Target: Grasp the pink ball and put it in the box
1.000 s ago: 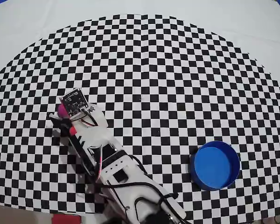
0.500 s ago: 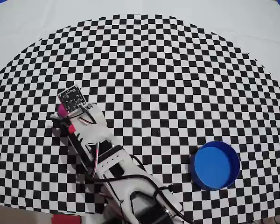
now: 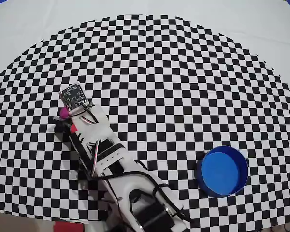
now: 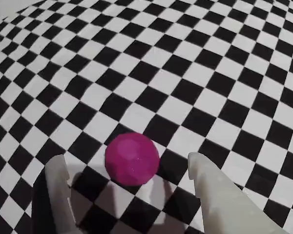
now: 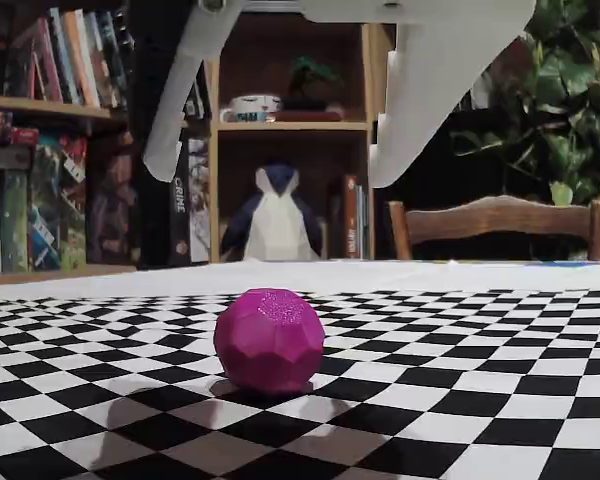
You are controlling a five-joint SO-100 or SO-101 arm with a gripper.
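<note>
We judge the task to be at its start: the small magenta-pink faceted ball rests on the black-and-white checkered desk, not yet gripped, and the round bright blue box sits empty at the lower right of the overhead view, well apart from the ball at the left. Grasping, carrying and dropping all remain. Our white two-finger tool stands wide open and holds nothing; in the wrist view its fingertips appear at the lower left and lower right of the frame, with the ball between them and slightly ahead, touching neither. In the fixed view the ball sits at the lower centre, while the tool hangs above it in the upper part of the frame, clear of the ball. In the overhead view only a pink sliver shows beside the arm's wrist.
</note>
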